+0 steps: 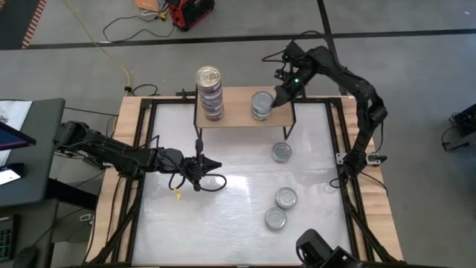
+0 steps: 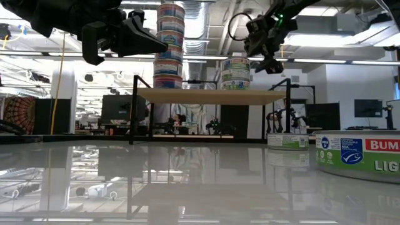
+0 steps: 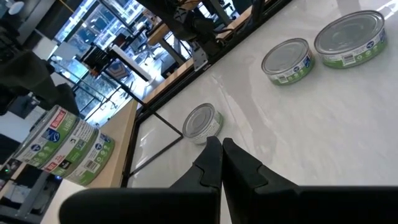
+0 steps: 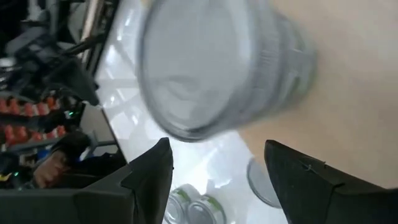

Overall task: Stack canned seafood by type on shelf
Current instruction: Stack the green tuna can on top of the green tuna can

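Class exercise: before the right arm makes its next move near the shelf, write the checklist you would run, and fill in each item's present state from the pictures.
1. Right tool open and empty beside the silver-lidded stack: ok, fingers spread in the wrist view.
2. Silver-lidded stack upright on the shelf: ok.
3. Taller gold-lidded stack upright, apart from the silver one: ok.
4. All cans shelved: not ok, three loose cans sit on the table.
5. Left tool shut, empty, away from the shelf: ok.
6. Whether the right fingers touch the stack: cannot tell.
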{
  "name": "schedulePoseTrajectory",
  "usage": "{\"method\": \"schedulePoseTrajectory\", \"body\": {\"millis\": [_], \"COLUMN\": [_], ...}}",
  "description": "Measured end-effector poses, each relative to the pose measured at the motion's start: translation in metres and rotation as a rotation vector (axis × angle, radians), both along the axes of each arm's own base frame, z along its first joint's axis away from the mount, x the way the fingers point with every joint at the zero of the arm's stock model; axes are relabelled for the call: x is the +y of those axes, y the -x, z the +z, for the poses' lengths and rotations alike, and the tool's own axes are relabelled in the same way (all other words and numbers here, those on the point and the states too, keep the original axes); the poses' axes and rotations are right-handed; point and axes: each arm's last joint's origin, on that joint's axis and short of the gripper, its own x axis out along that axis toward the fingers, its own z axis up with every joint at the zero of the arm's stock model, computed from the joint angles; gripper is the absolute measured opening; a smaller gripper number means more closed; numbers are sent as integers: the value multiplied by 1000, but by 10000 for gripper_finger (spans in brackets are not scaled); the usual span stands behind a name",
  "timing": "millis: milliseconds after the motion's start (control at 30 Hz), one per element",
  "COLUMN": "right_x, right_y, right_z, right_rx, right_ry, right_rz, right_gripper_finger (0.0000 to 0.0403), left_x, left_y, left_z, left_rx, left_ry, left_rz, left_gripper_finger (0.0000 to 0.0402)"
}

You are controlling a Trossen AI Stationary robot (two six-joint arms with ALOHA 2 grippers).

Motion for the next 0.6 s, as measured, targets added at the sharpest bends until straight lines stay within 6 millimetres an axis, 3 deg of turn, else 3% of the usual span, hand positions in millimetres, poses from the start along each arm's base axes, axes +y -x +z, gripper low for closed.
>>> {"method": "schedulePoseTrajectory", "body": {"millis": [167, 300, 467, 600], "right_x": [3, 16, 51, 85], "right_y": [9, 19, 20, 22], "right_z": [4, 21, 39, 35], "right_rx": [47, 62, 80, 68], "right_ry": [12, 114, 254, 285], "right_rz": [-7, 8, 50, 45], "right_gripper_finger": [276, 276, 276, 276], "left_x": [0, 0, 0, 0], "left_y": [0, 0, 0, 0], "left_z": [0, 0, 0, 0], "left_rx": [0, 2, 6, 6], "left_ry": [1, -8, -13, -12], "left_rz": [1, 8, 9, 9], "left_gripper_finger": [0, 0, 0, 0]}}
